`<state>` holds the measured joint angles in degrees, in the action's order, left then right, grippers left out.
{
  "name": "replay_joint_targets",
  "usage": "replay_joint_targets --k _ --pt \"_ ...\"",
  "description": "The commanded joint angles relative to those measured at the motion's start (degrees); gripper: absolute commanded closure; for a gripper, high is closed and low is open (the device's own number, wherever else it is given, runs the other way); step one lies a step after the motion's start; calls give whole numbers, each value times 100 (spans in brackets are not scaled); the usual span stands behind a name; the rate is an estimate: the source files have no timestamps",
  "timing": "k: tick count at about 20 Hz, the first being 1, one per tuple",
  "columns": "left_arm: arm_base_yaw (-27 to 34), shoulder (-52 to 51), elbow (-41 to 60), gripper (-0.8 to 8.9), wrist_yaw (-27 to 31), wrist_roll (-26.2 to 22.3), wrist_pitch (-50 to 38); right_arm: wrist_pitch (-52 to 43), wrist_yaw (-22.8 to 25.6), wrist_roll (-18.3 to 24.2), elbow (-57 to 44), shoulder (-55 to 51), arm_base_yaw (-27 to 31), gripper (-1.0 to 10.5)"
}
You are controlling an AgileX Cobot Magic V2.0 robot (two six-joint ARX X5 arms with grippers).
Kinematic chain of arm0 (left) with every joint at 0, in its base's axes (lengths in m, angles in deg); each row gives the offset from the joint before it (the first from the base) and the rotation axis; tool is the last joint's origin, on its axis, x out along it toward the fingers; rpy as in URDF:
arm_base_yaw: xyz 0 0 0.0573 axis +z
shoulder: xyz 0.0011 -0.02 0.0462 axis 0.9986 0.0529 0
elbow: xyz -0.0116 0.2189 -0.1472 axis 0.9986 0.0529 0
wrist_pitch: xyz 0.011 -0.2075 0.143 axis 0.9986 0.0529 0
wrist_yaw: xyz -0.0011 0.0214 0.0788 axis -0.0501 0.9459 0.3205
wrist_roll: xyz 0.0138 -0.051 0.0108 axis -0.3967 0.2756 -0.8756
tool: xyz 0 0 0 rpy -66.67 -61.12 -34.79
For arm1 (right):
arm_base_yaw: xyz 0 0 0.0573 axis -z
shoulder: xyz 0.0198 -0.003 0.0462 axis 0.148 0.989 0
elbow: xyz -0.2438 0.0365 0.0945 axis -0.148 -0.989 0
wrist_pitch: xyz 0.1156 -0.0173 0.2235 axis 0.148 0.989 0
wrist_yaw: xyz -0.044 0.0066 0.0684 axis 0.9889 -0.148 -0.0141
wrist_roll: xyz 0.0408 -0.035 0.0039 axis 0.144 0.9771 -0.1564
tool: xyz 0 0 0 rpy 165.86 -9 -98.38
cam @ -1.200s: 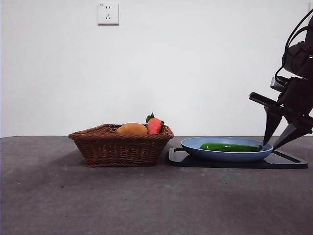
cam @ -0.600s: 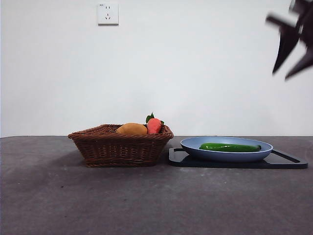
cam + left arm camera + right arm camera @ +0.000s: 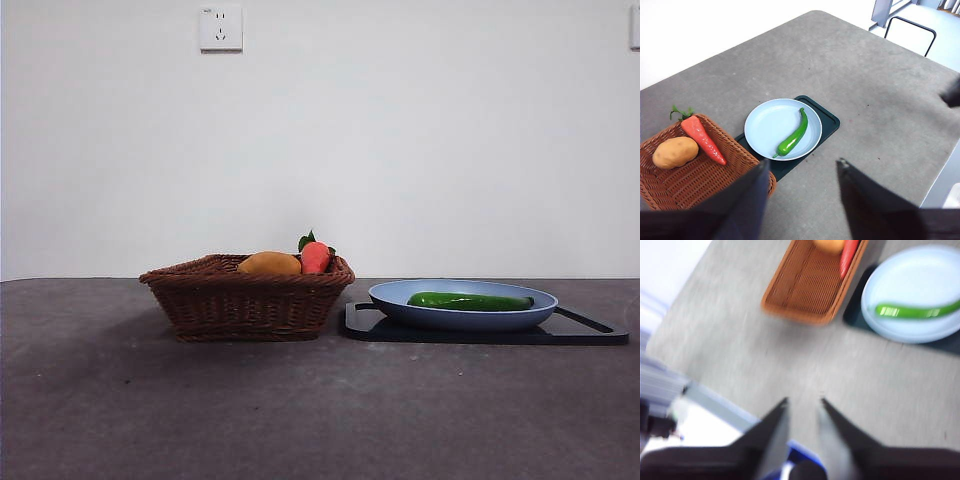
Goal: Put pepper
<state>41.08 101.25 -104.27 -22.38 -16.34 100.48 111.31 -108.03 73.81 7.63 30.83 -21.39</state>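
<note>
The grey surface [image 3: 300,400] carried a wicker basket [image 3: 248,297], and just beside the basket a blue plate [image 3: 463,305] held the pepper [image 3: 470,301]. Both claws, left claw [image 3: 800,170] and right claw [image 3: 802,402], were spread and empty; any retreat was best kept high.

The glossy green pepper [image 3: 470,301] lies flat, seemingly slightly curved, across the plate [image 3: 400,297].

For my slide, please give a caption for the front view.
Green pepper lying on blue plate atop black tray, beside wicker basket.
</note>
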Motion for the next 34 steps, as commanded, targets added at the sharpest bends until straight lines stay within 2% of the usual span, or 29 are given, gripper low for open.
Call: replay_joint_targets --k 1,3,8,19,20,21,22,24,25,29,34 --pt "-37 46 -114 794 -7 -44 -15 387 13 592 94 13 -37 941" --pt "-37 46 -114 806 -7 -42 -11 651 35 732 92 39 -37 941" --pt "-37 46 -114 806 -7 -44 -11 470 24 605 92 44 -37 941" --pt "-37 46 -114 806 -9 -44 -232 422 33 616 92 42 -33 941" --pt "-37 46 -114 806 11 -195 -232 422 33 616 92 42 -33 941" --pt "-26 46 -114 806 85 -291 -240 422 33 619 92 42 -31 941" --pt "83 28 -114 806 481 -323 -389 422 35 619 92 42 -33 941" --pt "413 -118 -111 806 1008 -501 -881 422 33 616 92 42 -33 941" --pt "673 -269 -111 806 994 -621 -1141 424 33 619 92 42 -33 941" --pt "2100 -1165 -101 806 186 -686 -1576 426 35 619 92 44 -31 941" --pt "3838 -2273 496 806 140 -933 -1744 426 33 616 92 52 -33 941"
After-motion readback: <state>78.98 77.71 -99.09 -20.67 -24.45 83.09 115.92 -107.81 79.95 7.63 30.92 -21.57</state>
